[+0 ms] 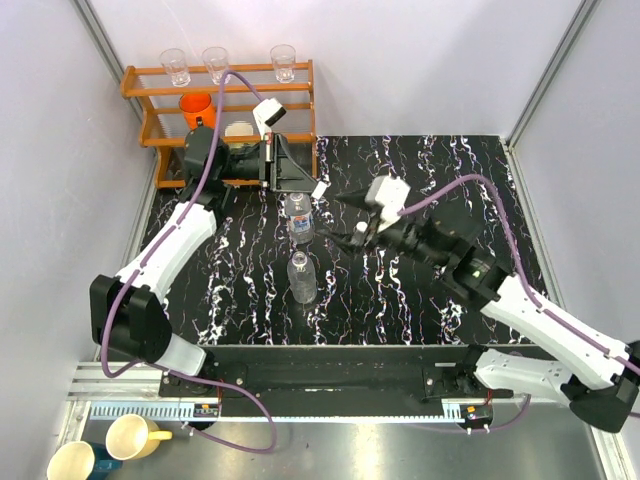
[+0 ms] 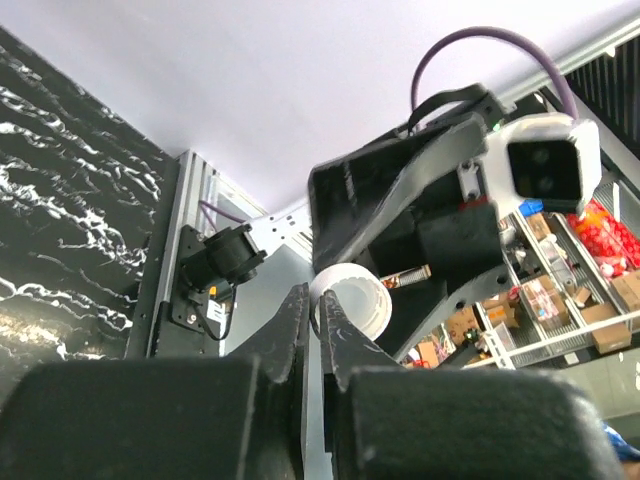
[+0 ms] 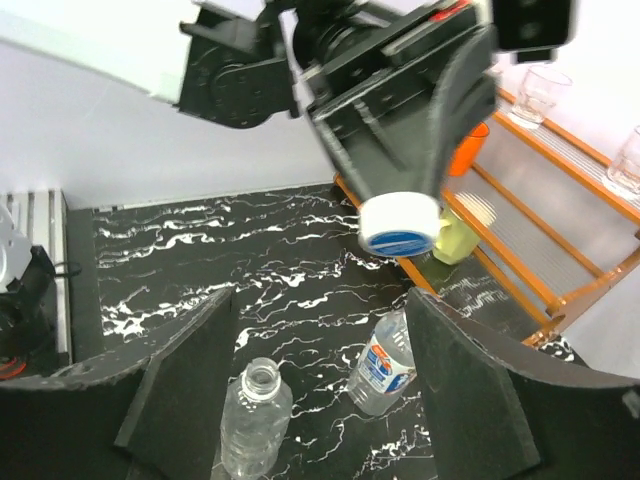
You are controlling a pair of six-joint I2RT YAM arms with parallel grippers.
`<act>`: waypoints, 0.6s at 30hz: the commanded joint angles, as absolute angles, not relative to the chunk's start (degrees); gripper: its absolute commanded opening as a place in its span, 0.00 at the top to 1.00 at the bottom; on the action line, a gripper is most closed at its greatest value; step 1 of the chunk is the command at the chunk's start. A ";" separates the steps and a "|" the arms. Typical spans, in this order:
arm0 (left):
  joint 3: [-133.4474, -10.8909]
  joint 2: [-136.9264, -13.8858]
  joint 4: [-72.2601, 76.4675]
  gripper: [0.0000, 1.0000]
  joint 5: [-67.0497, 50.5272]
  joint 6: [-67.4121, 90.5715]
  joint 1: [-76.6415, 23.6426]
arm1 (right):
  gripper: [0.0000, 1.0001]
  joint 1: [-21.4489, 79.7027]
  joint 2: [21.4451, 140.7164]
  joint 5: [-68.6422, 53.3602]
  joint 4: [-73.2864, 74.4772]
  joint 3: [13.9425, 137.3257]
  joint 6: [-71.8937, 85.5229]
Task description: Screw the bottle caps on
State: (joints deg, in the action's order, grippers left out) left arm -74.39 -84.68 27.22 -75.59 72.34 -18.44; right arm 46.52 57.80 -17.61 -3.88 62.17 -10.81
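Note:
My left gripper (image 1: 318, 190) is shut on the rim of a white cap (image 2: 352, 302), held in the air near the shelf. The right wrist view shows the cap (image 3: 400, 222) from its blue-topped side, between the left gripper's fingers. My right gripper (image 1: 346, 220) is open and empty, its fingers (image 3: 190, 380) wide apart and facing the cap. Two clear bottles stand on the black marbled table (image 1: 440, 180). The labelled one (image 1: 299, 218) is just below the cap, also in the right wrist view (image 3: 385, 362). The plain one (image 1: 302, 279) has an open neck (image 3: 260, 378).
An orange wooden rack (image 1: 300, 95) stands at the back left with three clear glasses (image 1: 283, 60) on top, and an orange cup (image 1: 196, 105) and a yellow cup (image 3: 455, 238) lower down. Two mugs (image 1: 135, 436) sit below the table's near edge.

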 commanded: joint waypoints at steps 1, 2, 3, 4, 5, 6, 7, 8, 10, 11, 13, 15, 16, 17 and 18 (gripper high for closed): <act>-73.04 -84.11 53.08 0.95 -78.75 92.10 -18.19 | 0.24 55.00 58.98 -0.81 -7.63 62.85 -24.86; -72.78 -83.59 52.30 0.95 -78.75 91.85 -18.19 | 0.24 55.63 58.63 -0.27 -8.69 62.41 -26.27; -72.69 -83.24 50.73 0.95 -78.75 90.71 -18.19 | 0.24 55.98 58.36 2.26 -10.27 62.05 -26.80; -72.51 -82.97 50.28 0.95 -78.75 90.44 -18.19 | 0.24 56.60 58.19 2.46 -10.81 61.79 -26.81; -71.81 -82.62 50.19 0.95 -78.66 90.44 -18.19 | 0.25 56.78 58.10 2.72 -11.07 61.79 -26.89; -71.37 -81.92 50.10 0.95 -78.49 90.53 -18.28 | 0.25 57.21 58.10 3.42 -12.03 61.79 -26.89; -70.67 -81.65 50.01 0.95 -78.40 90.53 -18.28 | 0.25 57.39 58.10 3.86 -12.48 61.53 -27.07; -70.23 -81.48 49.92 0.95 -78.22 90.53 -18.37 | 0.26 58.09 58.27 4.30 -12.92 61.52 -27.42; -69.35 -80.60 49.66 0.95 -78.14 90.44 -18.54 | 0.26 58.71 58.71 5.71 -14.32 61.26 -27.86; -68.65 -80.33 49.48 0.95 -77.87 90.35 -18.63 | 0.27 58.80 58.88 5.80 -14.50 61.35 -27.51; -68.47 -79.72 48.87 0.95 -77.70 89.91 -18.98 | 0.27 58.97 59.85 4.84 -14.94 61.87 -26.81; -68.55 -79.45 48.60 0.95 -77.70 89.82 -19.25 | 0.29 59.41 61.08 4.22 -15.55 62.14 -25.84; -68.64 -79.45 48.52 0.95 -77.70 89.82 -19.34 | 0.30 59.68 61.43 4.13 -15.64 62.40 -25.75; -68.64 -79.37 48.52 0.95 -77.61 89.91 -19.34 | 0.31 59.85 61.61 4.13 -15.82 62.58 -25.06; -68.56 -79.37 48.43 0.95 -77.69 89.91 -19.34 | 0.32 59.94 62.13 4.04 -16.17 62.67 -24.79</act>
State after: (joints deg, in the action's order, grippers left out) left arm -68.16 -82.08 45.87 -77.78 89.01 -19.03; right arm 58.85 60.58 2.66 -12.43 61.36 -25.67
